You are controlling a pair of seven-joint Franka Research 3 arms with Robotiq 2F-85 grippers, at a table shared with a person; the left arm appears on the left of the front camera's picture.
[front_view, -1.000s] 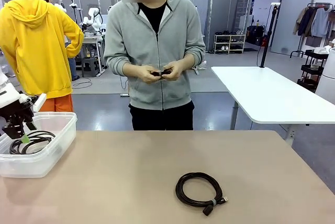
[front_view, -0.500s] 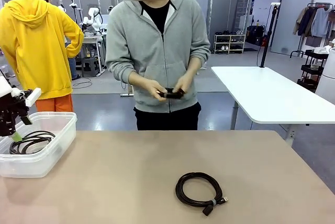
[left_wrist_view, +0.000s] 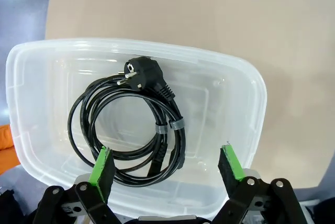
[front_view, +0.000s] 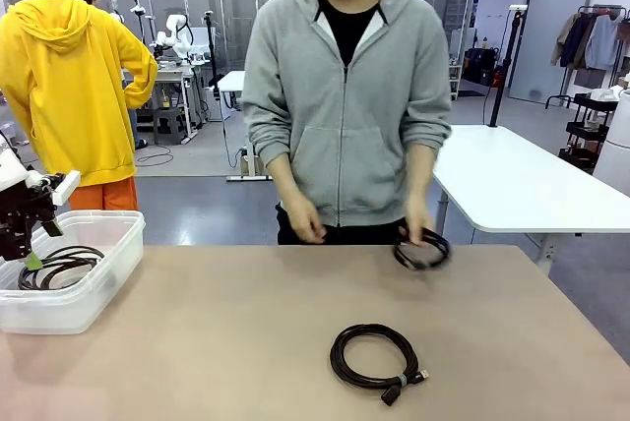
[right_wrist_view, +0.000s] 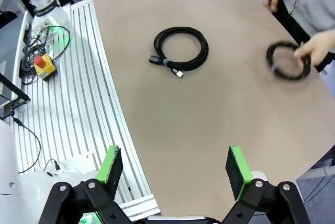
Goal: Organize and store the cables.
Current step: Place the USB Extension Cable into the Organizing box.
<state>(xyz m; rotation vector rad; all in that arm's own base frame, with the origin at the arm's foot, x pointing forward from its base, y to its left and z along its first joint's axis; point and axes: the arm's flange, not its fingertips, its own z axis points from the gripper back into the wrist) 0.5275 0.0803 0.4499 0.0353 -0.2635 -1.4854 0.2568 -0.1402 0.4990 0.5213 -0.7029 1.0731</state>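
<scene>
My left tool (left_wrist_view: pixel 166 164) hangs over the clear plastic bin (left_wrist_view: pixel 257 98) at the left edge of the counter (front_view: pixel 226 323). Its jaws are spread wide, with nothing between the green pads (left_wrist_view: pixel 102 165). Looking down from the left wrist, the first cable (left_wrist_view: pixel 131 124) lies flat on the bin floor. It's a black round coil cinched with a small pale band, and its chunky plug sits at the far side of the loop. The tool isn't touching it, just hovering above.

The second cable (front_view: pixel 374 357) lies out on the bare counter, near my side and a bit right of the middle. It's coiled and banded too, with its small plug ends poking out at the near right of the loop. Nothing is touching that one.

The person stands at the far side with the third cable (front_view: pixel 421 247) in one hand (front_view: pixel 417 222), right at the far edge of the counter. I can't tell whether the coil already rests on the surface. Their other hand (front_view: pixel 303 224) is empty, well apart from it.

The right tool (right_wrist_view: pixel 172 169) is wide open as well and holds nothing. It's up high over the near right side of the counter, well away from both loose coils.
</scene>
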